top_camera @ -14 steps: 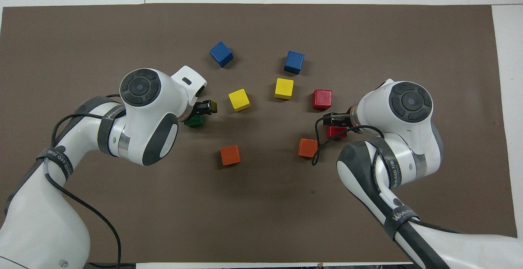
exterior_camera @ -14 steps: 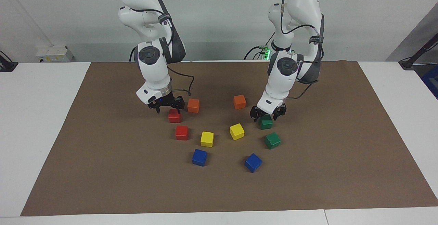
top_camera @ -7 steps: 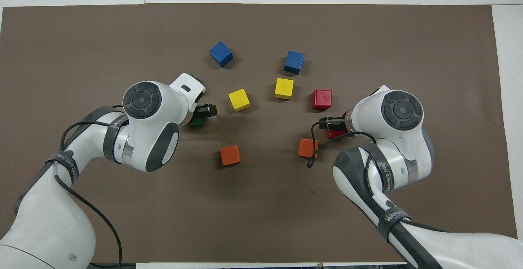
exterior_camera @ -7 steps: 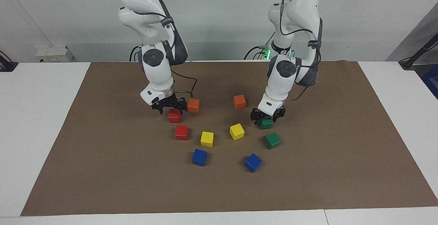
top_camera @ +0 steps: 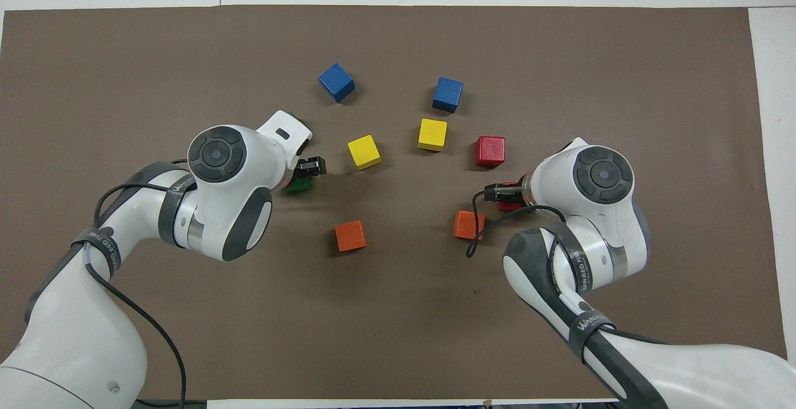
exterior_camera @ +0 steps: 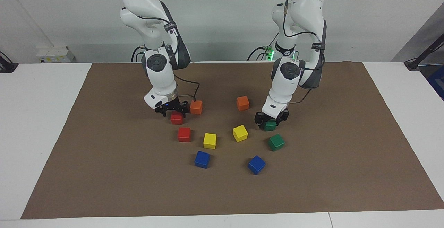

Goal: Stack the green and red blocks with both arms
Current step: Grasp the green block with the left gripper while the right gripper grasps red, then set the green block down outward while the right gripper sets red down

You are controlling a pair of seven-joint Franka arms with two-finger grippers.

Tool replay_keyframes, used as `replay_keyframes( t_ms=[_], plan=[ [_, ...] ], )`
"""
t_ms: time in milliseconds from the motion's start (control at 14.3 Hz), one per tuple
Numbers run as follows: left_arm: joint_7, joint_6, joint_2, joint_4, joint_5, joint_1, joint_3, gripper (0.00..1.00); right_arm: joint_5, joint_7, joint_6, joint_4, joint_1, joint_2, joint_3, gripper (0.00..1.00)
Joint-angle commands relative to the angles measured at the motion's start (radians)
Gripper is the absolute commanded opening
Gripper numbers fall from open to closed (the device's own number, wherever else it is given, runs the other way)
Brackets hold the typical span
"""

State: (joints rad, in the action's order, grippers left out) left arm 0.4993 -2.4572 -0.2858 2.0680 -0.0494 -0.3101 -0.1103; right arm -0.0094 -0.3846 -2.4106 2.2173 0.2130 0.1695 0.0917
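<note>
My left gripper (exterior_camera: 271, 119) is low over a dark green block (exterior_camera: 269, 126), open, with a finger on either side of it. That block shows partly under the gripper in the overhead view (top_camera: 300, 186). The second green block (exterior_camera: 276, 142) lies farther from the robots. My right gripper (exterior_camera: 172, 111) is open and low over a red block (exterior_camera: 177, 119), straddling its top. The second red block (exterior_camera: 184, 134) lies just farther from the robots and also shows in the overhead view (top_camera: 490, 151).
Two orange cubes (exterior_camera: 196, 107) (exterior_camera: 242, 103) lie nearest the robots, one right beside the right gripper. Two yellow cubes (exterior_camera: 210, 140) (exterior_camera: 240, 133) and two blue cubes (exterior_camera: 202, 159) (exterior_camera: 256, 164) lie farther out on the brown mat (exterior_camera: 329, 172).
Both grippers have come down over their blocks, the left onto the green one and the right onto the red one. No block has moved.
</note>
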Motion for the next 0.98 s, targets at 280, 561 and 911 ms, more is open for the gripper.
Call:
replay_keyframes(
  t_ms=[280, 561, 911],
  plan=[
    [0.002, 0.042, 0.023, -0.038, -0.095, 0.028, 0.017, 0.00, 0.006, 0.006, 0.033, -0.031, -0.007, 0.001, -0.001, 0.00],
    [-0.086, 0.185, 0.114, -0.089, -0.095, 0.159, 0.012, 0.00, 0.000, 0.255, 0.214, -0.232, -0.131, 0.001, -0.006, 0.00],
    [-0.488, 0.227, 0.146, -0.077, -0.083, 0.440, 0.009, 0.00, -0.014, 0.577, 0.183, -0.288, -0.332, 0.033, -0.007, 0.00]
  ],
)
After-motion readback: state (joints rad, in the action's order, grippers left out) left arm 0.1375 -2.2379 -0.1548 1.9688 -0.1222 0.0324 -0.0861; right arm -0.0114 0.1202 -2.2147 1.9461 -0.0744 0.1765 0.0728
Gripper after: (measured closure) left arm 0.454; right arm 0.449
